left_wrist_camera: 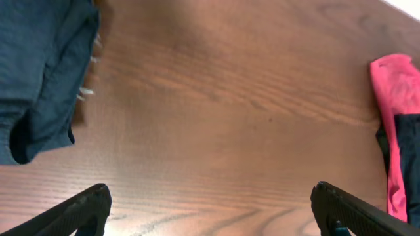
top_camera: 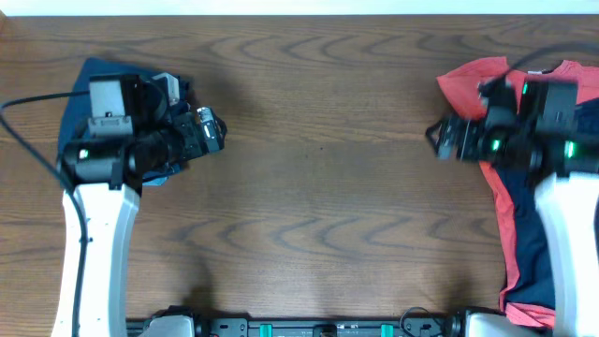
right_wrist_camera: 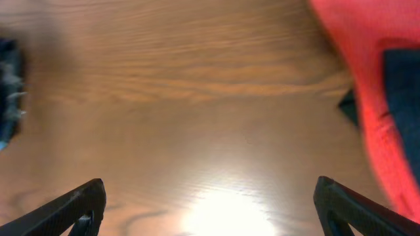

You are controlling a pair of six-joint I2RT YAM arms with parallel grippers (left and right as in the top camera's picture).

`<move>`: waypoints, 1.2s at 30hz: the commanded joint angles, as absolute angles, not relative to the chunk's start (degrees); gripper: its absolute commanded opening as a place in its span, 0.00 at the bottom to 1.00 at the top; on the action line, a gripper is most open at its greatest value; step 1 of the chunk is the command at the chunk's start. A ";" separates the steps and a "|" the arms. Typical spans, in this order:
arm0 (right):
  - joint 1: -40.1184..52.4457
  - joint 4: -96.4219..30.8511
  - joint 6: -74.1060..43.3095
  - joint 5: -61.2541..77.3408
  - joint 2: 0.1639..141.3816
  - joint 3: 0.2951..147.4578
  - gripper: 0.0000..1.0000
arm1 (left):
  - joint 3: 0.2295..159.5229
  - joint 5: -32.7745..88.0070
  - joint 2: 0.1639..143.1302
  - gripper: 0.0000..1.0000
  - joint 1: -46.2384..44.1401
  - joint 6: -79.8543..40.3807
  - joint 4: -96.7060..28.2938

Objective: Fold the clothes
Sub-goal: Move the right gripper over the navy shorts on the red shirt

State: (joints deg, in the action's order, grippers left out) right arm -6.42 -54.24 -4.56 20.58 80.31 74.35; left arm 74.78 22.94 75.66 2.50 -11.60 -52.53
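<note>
The soft, floppy red shirt (top_camera: 465,86) is lying just beside my right claw (top_camera: 438,136). The blue shorts (top_camera: 86,80) are lying beside my left claw (top_camera: 213,131). Both claws are standing wide open, holding nothing. I am thinking this light cloth wants pinching at a corner.

A dark brown wooden table (top_camera: 318,140) filled nearly the whole overhead view, its grain running left to right in long arched loops. Along the far edge ran a thin pale strip (top_camera: 299,6) (wall or floor, it could not be told). At the near edge sat a black rail (top_camera: 318,329) with small teal marks. In the right wrist view a bright patch of glare (right_wrist_camera: 230,213) lay on the smooth wood.
</note>
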 commanded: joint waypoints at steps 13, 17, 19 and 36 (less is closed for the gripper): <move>-19.99 -41.34 -10.57 13.89 107.94 81.38 0.82 | 76.14 24.01 76.84 0.98 2.33 -11.03 -56.93; -18.83 -37.04 -10.68 10.52 111.90 81.36 0.80 | 76.14 24.01 76.84 0.98 2.31 -11.03 -56.95; -17.56 -35.90 -10.68 6.33 113.34 81.38 0.80 | 76.14 24.01 76.84 0.98 2.31 -11.05 -56.95; -12.88 -32.42 -10.70 -3.64 117.10 80.77 0.63 | 76.14 24.01 76.84 0.98 2.31 -11.05 -56.97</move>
